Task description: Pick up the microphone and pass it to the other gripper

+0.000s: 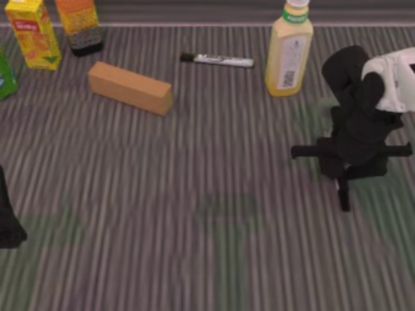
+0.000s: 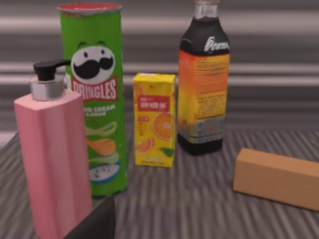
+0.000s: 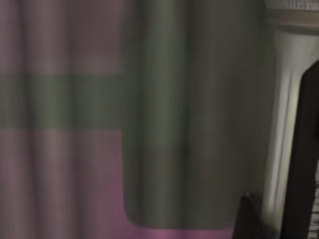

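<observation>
My right gripper (image 1: 343,193) hangs low over the right side of the table, under its black arm and white boxy segment. In the top view the arm hides the microphone. Very close in the right wrist view stands a pale grey shaft with a ribbed band, which looks like the microphone (image 3: 283,124). A black finger (image 3: 305,159) lies beside it, and I cannot tell whether they touch. My left gripper (image 1: 8,223) is parked at the table's left edge.
A white marker with a dark cap (image 1: 217,60) lies at the back, and a yellow bottle (image 1: 290,52) stands just behind the right arm. A wooden block (image 1: 130,87), juice box (image 1: 32,32), dark bottle (image 1: 79,26), green Pringles can (image 2: 94,94) and pink pump bottle (image 2: 52,159) crowd the back left.
</observation>
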`<action>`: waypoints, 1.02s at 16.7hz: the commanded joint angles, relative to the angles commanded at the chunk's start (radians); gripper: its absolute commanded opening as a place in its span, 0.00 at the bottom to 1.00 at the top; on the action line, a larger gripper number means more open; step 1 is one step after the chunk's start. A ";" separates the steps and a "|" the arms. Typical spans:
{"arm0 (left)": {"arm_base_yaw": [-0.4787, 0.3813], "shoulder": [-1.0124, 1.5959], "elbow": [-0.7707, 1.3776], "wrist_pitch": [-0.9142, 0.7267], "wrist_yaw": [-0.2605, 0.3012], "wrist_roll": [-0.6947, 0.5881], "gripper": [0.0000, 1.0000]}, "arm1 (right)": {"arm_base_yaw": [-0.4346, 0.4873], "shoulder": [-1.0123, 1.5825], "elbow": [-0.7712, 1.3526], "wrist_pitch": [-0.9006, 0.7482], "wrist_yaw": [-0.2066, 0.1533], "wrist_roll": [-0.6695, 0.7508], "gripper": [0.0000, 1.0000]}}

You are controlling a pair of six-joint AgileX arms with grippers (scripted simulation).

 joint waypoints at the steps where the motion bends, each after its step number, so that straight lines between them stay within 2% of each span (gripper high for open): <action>1: 0.000 0.000 0.000 0.000 0.000 0.000 1.00 | 0.001 -0.005 -0.006 0.030 -0.012 -0.008 0.00; 3: 0.000 0.000 0.000 0.000 0.000 0.000 1.00 | 0.001 -0.021 -0.025 0.120 -0.045 -0.028 0.00; 6: 0.000 0.000 0.000 0.000 0.000 0.000 1.00 | -0.001 -0.062 -0.078 0.332 -0.115 -0.072 0.00; 14: 0.000 0.000 0.000 0.000 0.000 0.000 1.00 | -0.009 -0.224 -0.293 1.115 -0.352 -0.224 0.00; 17: 0.000 0.000 0.000 0.000 0.000 0.000 1.00 | -0.013 -0.294 -0.359 1.327 -0.426 -0.276 0.00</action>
